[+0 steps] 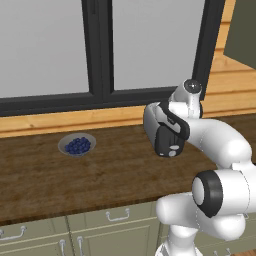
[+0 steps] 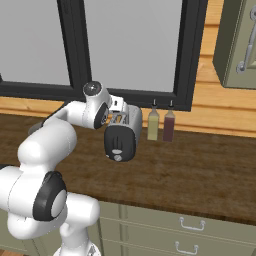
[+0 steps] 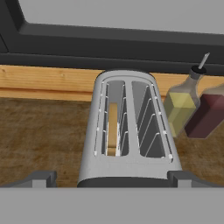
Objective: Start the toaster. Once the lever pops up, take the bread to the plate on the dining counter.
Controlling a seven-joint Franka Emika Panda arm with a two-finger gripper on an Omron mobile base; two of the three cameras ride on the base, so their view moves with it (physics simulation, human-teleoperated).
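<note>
The toaster [image 2: 122, 132] stands on the dark wood worktop [image 2: 200, 165] with its long axis running from the window [image 2: 130, 45] wall out toward the cabinet drawers [image 2: 187, 225], its black end face with the knob [image 2: 117, 157] turned away from the window and its two slots lengthwise. The bread [image 3: 112, 127] stands on edge in the slot farther from the two bottles [image 3: 192, 109], which sit just beside the toaster, against the window wall. The gripper [image 3: 113, 178] hovers over the toaster's black end, fingers [image 3: 41, 178] spread wide on either side of it, gripping nothing.
</note>
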